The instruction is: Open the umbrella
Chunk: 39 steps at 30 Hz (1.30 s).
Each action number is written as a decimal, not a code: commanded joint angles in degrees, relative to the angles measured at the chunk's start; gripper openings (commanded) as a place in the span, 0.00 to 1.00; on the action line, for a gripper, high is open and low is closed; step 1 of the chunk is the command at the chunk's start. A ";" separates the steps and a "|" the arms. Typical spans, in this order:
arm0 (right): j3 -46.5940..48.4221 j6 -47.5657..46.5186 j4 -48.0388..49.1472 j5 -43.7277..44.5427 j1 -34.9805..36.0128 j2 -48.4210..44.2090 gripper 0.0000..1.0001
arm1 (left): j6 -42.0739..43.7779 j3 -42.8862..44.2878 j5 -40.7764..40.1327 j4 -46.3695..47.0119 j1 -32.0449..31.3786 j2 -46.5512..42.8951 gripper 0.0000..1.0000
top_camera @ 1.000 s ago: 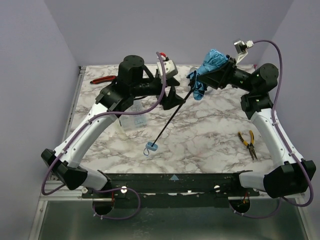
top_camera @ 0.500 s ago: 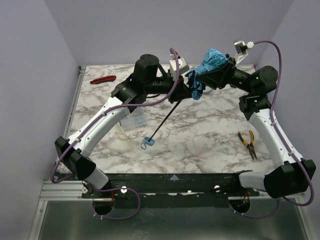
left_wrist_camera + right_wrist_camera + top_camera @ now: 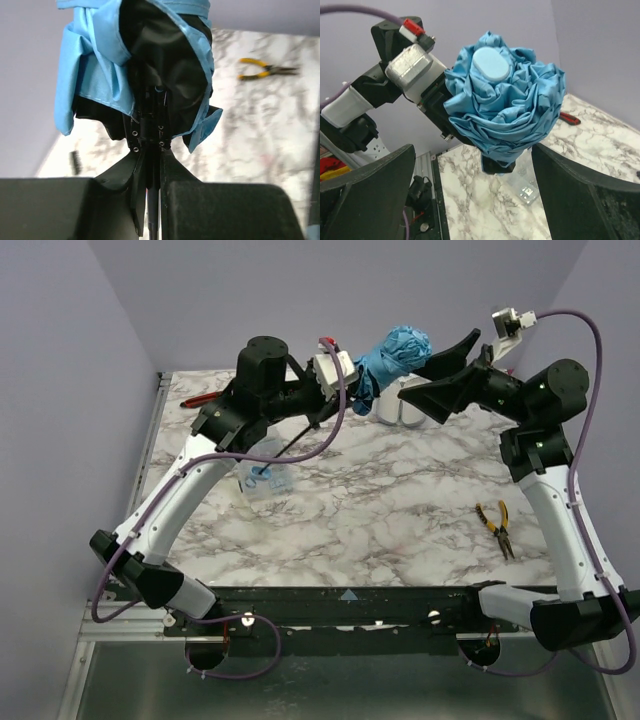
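The left gripper (image 3: 150,167) was seen shut tight on the umbrella (image 3: 505,105). Its two black fingers (image 3: 117,177) were pressed together around the thin black shaft (image 3: 151,222), just under the spot where the folded ribs met. The umbrella was held up in the air over the back part of the table (image 3: 400,500), with its top end pointed away from the left gripper and toward the right one.

The right gripper (image 3: 438,368) was spread wide. One finger was seen on each side of the umbrella's top in the right wrist view, and a gap was left on both sides, so nothing was touched by it.

The canopy (image 3: 90,75) was not spread out. It was bunched up in many soft, crinkled folds, like a ball of sky-blue cloth. A pale, smooth oval cap (image 3: 491,65) was seen in the middle of the top. From below, the black inside of the cloth was shown, with blue flaps hanging down around it. The ribs were folded in close to the shaft.

In the top view the shaft was seen slanting down from the left gripper toward the near left. At its low end a small bit of blue, most likely the handle (image 3: 262,474), was seen over a clear box (image 3: 272,485). It could not be told if the two were touching.

Yellow-handled pliers (image 3: 497,528) were lying on the right side of the table, well apart from the umbrella. A red tool (image 3: 195,400) was lying at the back left corner.
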 commanded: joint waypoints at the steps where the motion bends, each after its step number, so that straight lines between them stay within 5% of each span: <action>1: 6.08 -4.94 -7.86 1.81 -1.08 -1.90 1.00 | 19.62 0.23 -11.50 1.22 0.61 -6.11 0.00; 9: 17.80 -11.76 -20.53 -3.54 -1.57 1.50 1.00 | 56.26 -23.10 -23.09 23.44 0.19 -15.69 0.00; 16: 26.14 -30.47 -49.02 -5.27 -1.56 8.32 0.92 | 80.14 -41.03 -21.64 46.39 -0.09 -19.41 0.00; 20: 24.31 -34.52 -55.90 -7.61 -0.88 9.49 0.85 | 83.38 -43.31 -20.10 45.12 -1.08 -20.36 0.00; 24: 21.10 -38.58 -58.72 -5.74 0.81 10.06 0.67 | 85.50 -44.45 -19.64 42.57 -2.54 -20.39 0.00; 39: 19.21 -44.92 -63.15 -3.06 8.56 13.37 0.51 | 84.35 -42.32 -20.08 36.61 -5.73 -19.00 0.00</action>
